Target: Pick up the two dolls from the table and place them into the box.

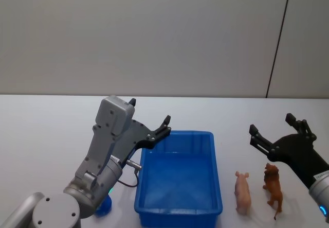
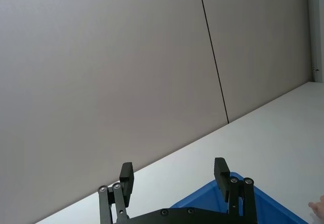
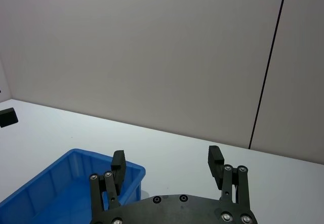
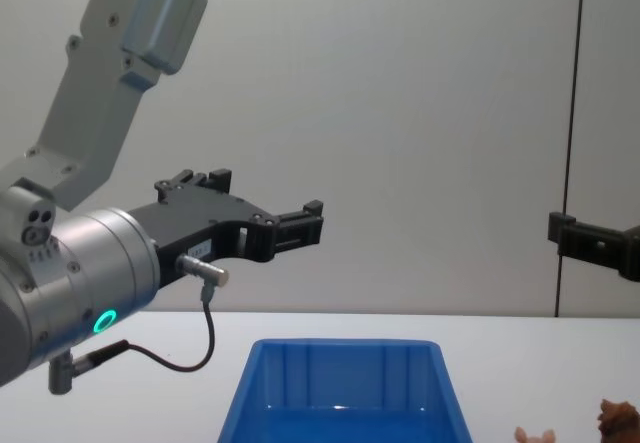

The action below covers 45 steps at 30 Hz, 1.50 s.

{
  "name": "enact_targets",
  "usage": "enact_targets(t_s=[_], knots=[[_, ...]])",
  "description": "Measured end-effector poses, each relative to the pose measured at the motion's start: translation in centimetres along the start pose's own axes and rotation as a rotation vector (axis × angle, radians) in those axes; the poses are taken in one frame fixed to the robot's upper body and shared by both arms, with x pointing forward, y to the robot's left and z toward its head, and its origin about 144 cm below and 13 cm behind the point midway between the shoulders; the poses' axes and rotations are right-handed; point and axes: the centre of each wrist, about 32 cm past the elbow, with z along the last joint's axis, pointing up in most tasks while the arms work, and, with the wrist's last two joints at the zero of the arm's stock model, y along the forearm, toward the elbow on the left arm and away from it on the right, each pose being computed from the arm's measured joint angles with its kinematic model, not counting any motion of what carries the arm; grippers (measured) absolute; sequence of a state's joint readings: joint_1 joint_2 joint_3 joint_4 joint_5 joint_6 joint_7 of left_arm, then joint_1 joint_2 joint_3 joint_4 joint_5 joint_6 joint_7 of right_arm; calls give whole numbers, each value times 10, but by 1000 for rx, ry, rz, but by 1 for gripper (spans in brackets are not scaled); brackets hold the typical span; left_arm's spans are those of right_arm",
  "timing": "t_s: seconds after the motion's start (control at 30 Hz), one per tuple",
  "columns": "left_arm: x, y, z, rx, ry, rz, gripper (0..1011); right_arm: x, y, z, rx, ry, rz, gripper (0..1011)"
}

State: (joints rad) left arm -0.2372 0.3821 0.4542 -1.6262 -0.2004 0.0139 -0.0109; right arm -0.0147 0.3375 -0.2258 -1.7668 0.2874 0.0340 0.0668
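Head view, surface and room: flat plain white tabletop (image 1: 41, 135) running back to a plain pale grey wall (image 1: 154, 32); a thin dark vertical seam (image 1: 277, 37) marks the wall beyond the box's right side.
Head view, box: bright blue rectangular plastic box (image 1: 177, 213) with sloping walls and a thick rim, resting on the tabletop.
Head view, dolls: pale pink pointed-eared pig doll (image 1: 242, 192) on the tabletop just beside the box's right wall; shaggy reddish-brown lion doll (image 1: 273, 186) just beyond the pig doll, farther from the box.
Head view, left gripper (image 1: 150, 110): over the box's far left corner, fingers spread apart, well apart from both dolls.
Head view, right gripper (image 1: 271, 123): right of the box, fingers spread apart; both dolls lie nearer the robot than its fingertips.
Left wrist view: left gripper (image 2: 173, 168) spread wide, box corner (image 2: 253, 204) just past its fingers.
Right wrist view: right gripper (image 3: 167, 157) spread wide, box (image 3: 101, 159) beyond one finger.
Chest view: left gripper (image 4: 270, 213) and right gripper (image 4: 590, 238) held high above the box (image 4: 345, 348); pig doll (image 4: 535, 435) and lion doll (image 4: 620, 418) low on the tabletop right of the box, untouched.
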Motion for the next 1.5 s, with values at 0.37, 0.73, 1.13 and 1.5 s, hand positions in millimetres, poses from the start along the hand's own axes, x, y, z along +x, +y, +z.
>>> enact_targets(t_s=[0.37,0.73,1.13,1.5], knots=[[0,0,0,0,0,0,1001,0,0,0,0,0,0,1001],[0,0,0,0,0,0,1001,0,0,0,0,0,0,1001],[0,0,0,0,0,0,1001,0,0,0,0,0,0,1001],[0,0,0,0,0,0,1001,0,1,0,-7,2,-6,1001]])
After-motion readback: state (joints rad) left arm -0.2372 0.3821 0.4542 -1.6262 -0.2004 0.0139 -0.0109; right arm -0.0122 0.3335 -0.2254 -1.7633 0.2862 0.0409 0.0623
